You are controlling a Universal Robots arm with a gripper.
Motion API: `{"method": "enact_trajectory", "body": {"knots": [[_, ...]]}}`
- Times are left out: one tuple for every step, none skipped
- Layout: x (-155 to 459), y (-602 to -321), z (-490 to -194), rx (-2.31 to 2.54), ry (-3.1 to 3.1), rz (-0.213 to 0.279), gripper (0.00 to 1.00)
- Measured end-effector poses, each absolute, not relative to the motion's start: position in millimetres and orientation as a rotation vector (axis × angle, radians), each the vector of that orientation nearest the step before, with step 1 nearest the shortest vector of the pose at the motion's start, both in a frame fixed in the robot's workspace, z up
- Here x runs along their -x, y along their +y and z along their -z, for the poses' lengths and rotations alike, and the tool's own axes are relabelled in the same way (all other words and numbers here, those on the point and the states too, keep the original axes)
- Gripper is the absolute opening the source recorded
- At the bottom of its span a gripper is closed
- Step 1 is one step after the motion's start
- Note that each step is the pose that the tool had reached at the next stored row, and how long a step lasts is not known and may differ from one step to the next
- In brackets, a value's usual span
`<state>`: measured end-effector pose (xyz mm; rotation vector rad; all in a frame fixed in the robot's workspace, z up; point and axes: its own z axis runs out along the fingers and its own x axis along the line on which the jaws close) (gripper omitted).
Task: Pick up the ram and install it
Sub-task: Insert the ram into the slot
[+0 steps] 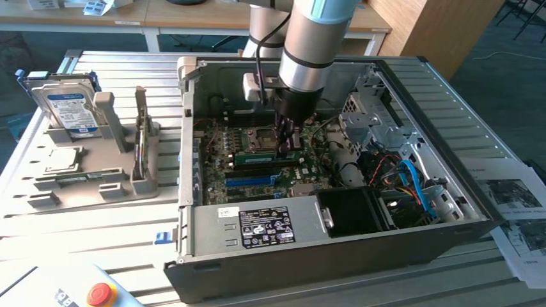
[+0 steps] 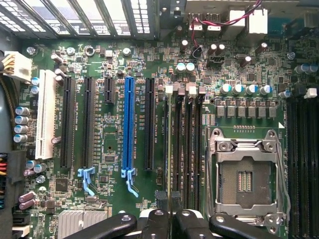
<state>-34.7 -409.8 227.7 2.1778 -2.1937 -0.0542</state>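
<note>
Clock bearings are taken in the exterior view, with the computer case (image 1: 341, 259) at the centre of the dial.

- Nearest, 7 o'clock: red button (image 1: 101, 294) on a pale box, at the edge of the slatted table (image 1: 102, 230).
- Case lies on its side with the open side up. The power supply (image 1: 256, 227), with a black label, sits across the near end.
- 4 o'clock: printed papers (image 1: 520, 217) flat on the table, just beside the case.
- Inside the case: green motherboard (image 1: 224, 163). A blue slot (image 1: 253, 181) lies just past the power supply.
- Next back: the ram (image 1: 254, 155), a green stick on edge, running 9-to-3 across the board. It is at the black memory slots, on the 6 o'clock side of the CPU socket (image 1: 260, 135). Cannot tell whether it is seated.
- Gripper (image 1: 289, 149) hangs straight down from the arm (image 1: 311, 38), at the 3 o'clock end of the ram.
- Wrist view: the black fingers (image 2: 155, 223) are drawn nearly together, clamped on the stick's thin edge. The memory slots run away from between them, with the open CPU socket alongside.
- 3 o'clock inside the case: blue cable (image 1: 413, 182) among tangled wires.
- 9 o'clock, well apart from the case: grey holder (image 1: 94, 185). A hard drive (image 1: 68, 109) stands upright at its far end, showing a blue-white label.
- Farthest, 12 o'clock: wooden desks (image 1: 171, 19).
</note>
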Motion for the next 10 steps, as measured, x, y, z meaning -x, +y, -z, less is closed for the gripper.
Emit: {"method": "enact_trajectory", "body": {"knots": [[34.7, -409.8, -227.5, -2.178, -2.194, 0.054, 0.12], [34.7, -409.8, -227.2, -2.178, -2.194, 0.054, 0.12], [34.8, -409.8, -227.0, -2.178, -2.194, 0.054, 0.12], [34.8, -409.8, -226.7, -2.178, -2.194, 0.054, 0.12], [34.7, -409.8, -226.5, -2.178, -2.194, 0.054, 0.12], [34.7, -409.8, -226.3, -2.178, -2.194, 0.054, 0.12], [34.7, -409.8, -226.1, -2.178, -2.194, 0.054, 0.12], [34.7, -409.7, -225.8, -2.178, -2.194, 0.054, 0.12], [34.7, -409.7, -225.5, -2.178, -2.194, 0.054, 0.12], [34.7, -409.7, -225.3, -2.178, -2.194, 0.054, 0.12]]}}
